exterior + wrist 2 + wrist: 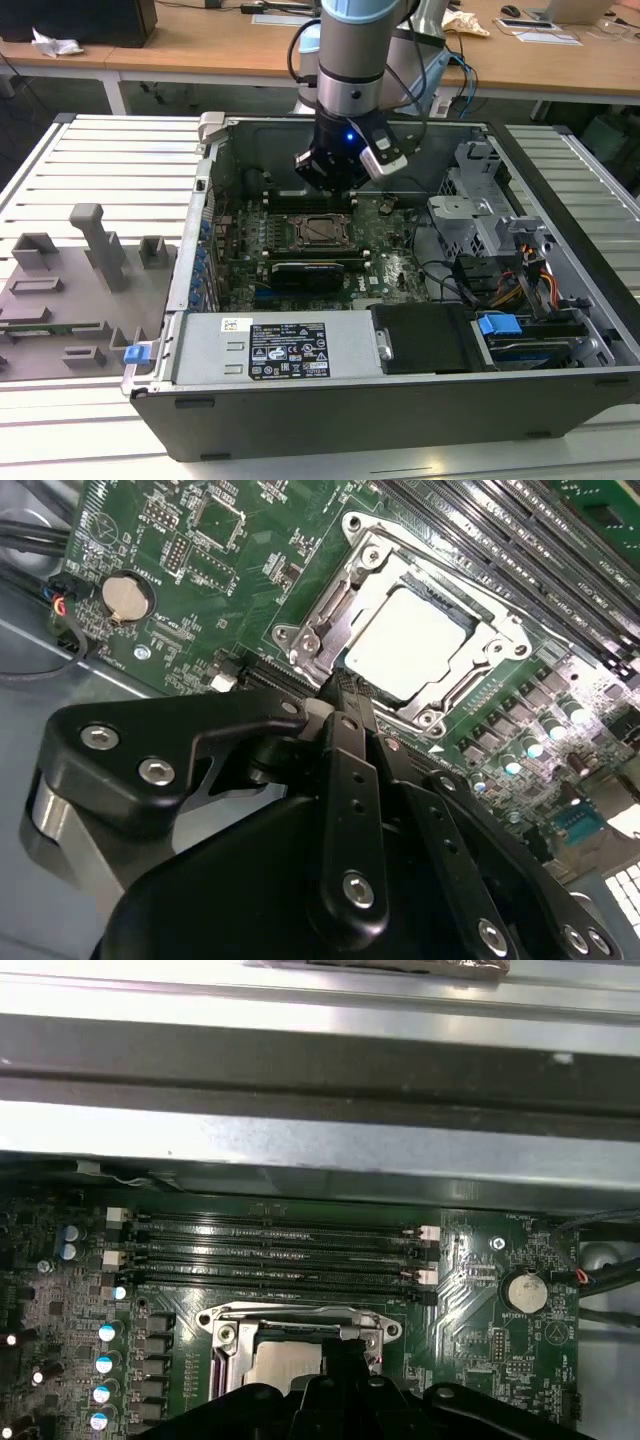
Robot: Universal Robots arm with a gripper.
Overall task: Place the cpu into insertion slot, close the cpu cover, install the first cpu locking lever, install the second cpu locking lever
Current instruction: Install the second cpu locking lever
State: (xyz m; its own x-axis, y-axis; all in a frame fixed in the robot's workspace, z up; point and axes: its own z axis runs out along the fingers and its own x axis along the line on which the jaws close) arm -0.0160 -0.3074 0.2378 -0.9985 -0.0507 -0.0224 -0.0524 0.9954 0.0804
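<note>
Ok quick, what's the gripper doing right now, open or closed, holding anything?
Gripper: shut with nothing between the fingers, its tip right at the edge of the cpu cover, which lies over the cpu.

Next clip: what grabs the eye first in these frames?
The black gripper on the arm hangs inside the open computer case, just above the green motherboard. Right below it, in the second wrist view, the silver-grey cpu sits in the insertion slot with the cpu cover framing it. A round coin battery shines on the board to one side.
</note>
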